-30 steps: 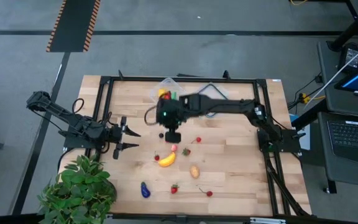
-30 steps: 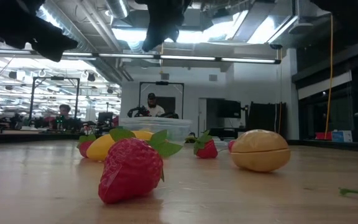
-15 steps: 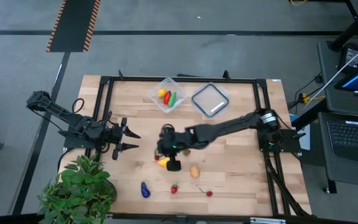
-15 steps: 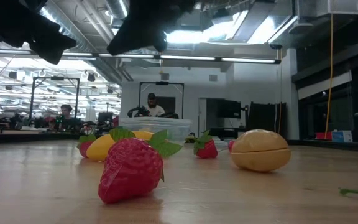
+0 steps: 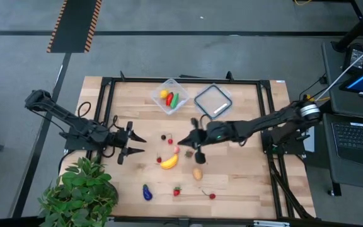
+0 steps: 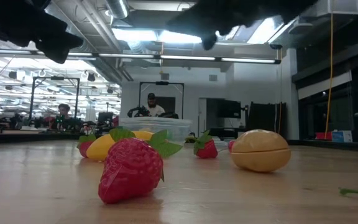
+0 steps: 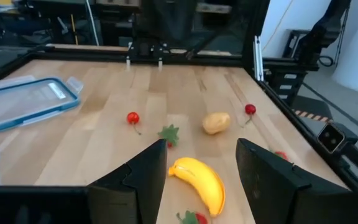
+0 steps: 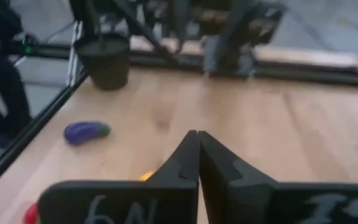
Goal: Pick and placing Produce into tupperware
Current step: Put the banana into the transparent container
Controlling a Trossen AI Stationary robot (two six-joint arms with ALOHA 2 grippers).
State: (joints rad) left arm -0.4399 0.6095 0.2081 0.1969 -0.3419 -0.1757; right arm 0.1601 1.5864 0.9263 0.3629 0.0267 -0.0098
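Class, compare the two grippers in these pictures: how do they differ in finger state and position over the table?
The left gripper has its fingers spread open, with the banana showing between them; the right gripper has its fingers pressed shut and empty. The left gripper sits over the table's left part, the right gripper near the middle. Both are dark, two-fingered, and point toward the loose produce.

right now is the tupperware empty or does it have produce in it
Not empty. The high view shows yellow, red and green pieces inside the tupperware; its lid lies beside it.
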